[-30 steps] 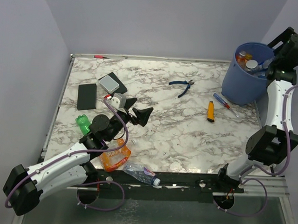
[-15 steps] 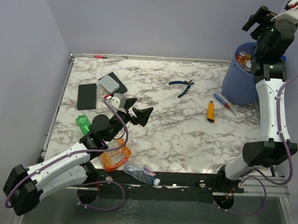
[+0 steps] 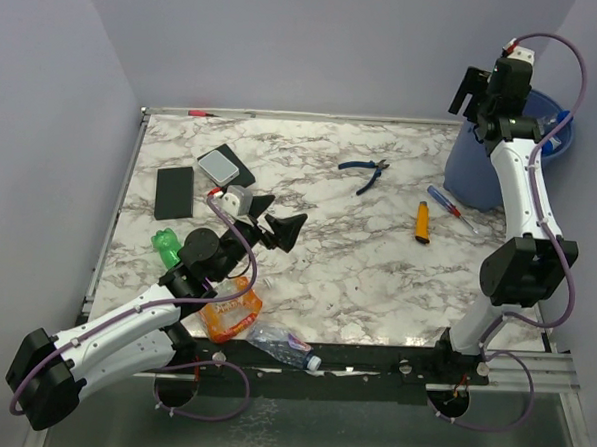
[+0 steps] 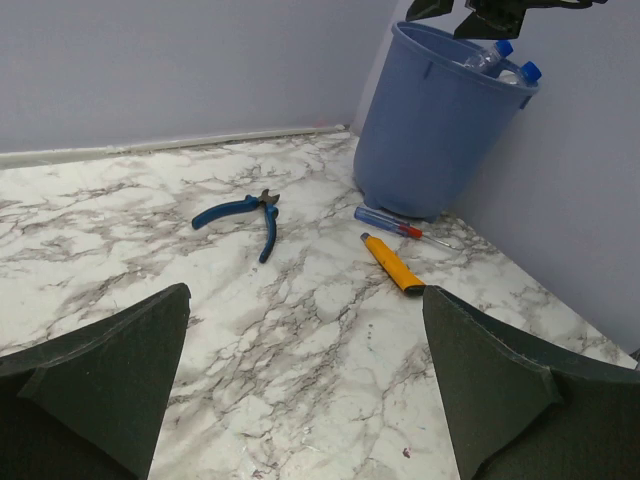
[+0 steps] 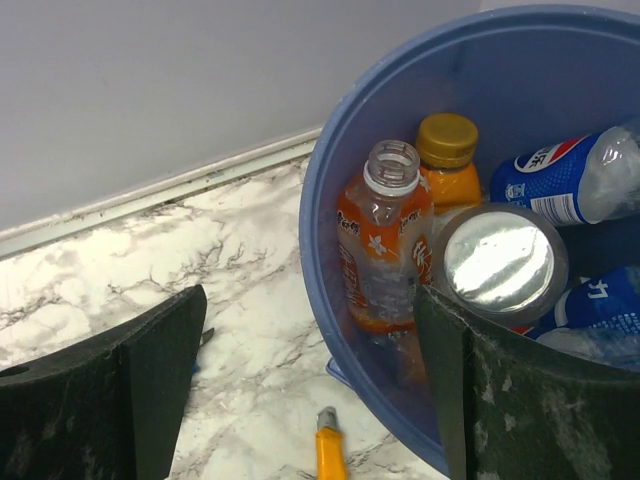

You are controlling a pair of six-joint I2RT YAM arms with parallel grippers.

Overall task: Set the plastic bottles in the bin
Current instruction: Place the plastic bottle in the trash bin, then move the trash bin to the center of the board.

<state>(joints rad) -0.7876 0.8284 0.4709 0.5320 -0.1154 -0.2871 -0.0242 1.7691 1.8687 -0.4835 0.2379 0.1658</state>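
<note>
The blue bin (image 3: 469, 172) stands at the far right corner of the table (image 3: 356, 277). In it are an open orange bottle (image 5: 385, 240), a yellow-capped bottle (image 5: 447, 145) and a blue-labelled bottle (image 5: 565, 175). The right gripper (image 5: 310, 400) hangs over the bin's rim with its fingers wide apart, holding nothing. Three more bottles are near the table's near left corner: a green bottle (image 3: 165, 245), an orange-tinted bottle (image 3: 230, 310) and a clear bottle (image 3: 284, 345) at the near edge. The left gripper (image 3: 276, 220) is close to them, wide open and empty.
</note>
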